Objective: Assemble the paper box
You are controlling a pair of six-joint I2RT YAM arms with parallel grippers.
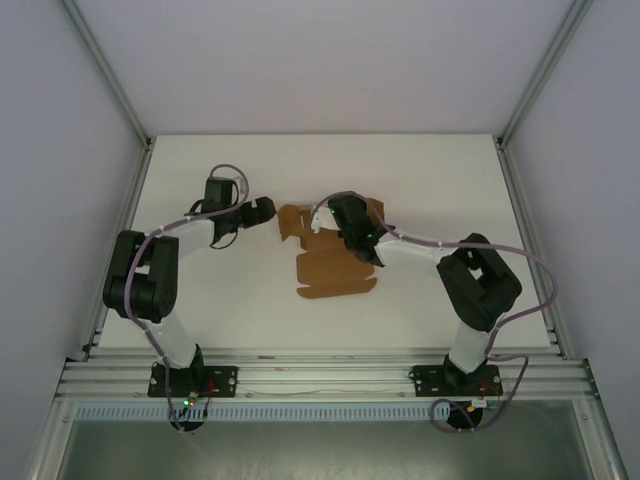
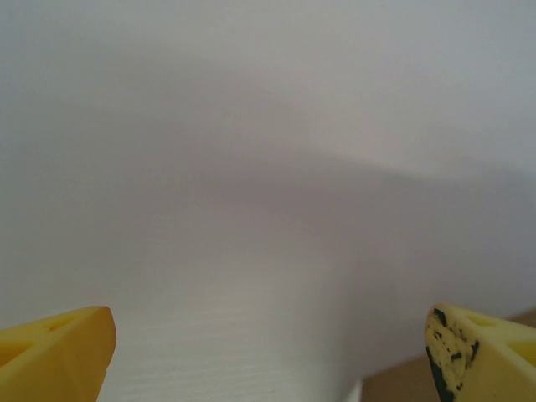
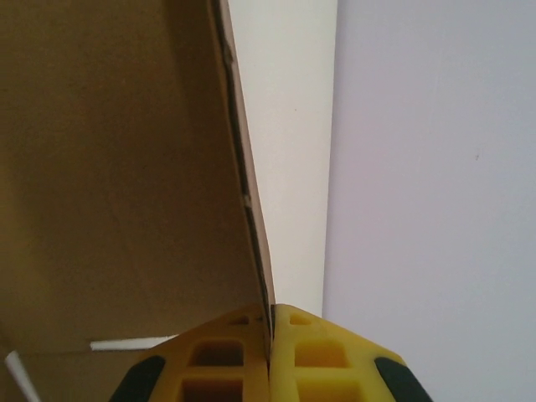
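Two arms elbowed inward over table (image 1: 200, 170), left gripper (image 1: 268, 210) fingers spread wide, just left of paper box (image 1: 335, 272), right gripper (image 3: 270, 347) pinching its upright flap edge.

Your left arm (image 1: 150, 275) is bent sharply at the elbow and reaches right, away from its base. The left gripper (image 1: 262, 211) points toward the middle, its yellow fingers (image 2: 59, 352) spread wide apart. Your right arm (image 1: 478, 285) folds leftward toward the middle. The right gripper (image 3: 270, 356) has both fingers pressed together, pinching the raised edge of the paper box (image 3: 117, 167).
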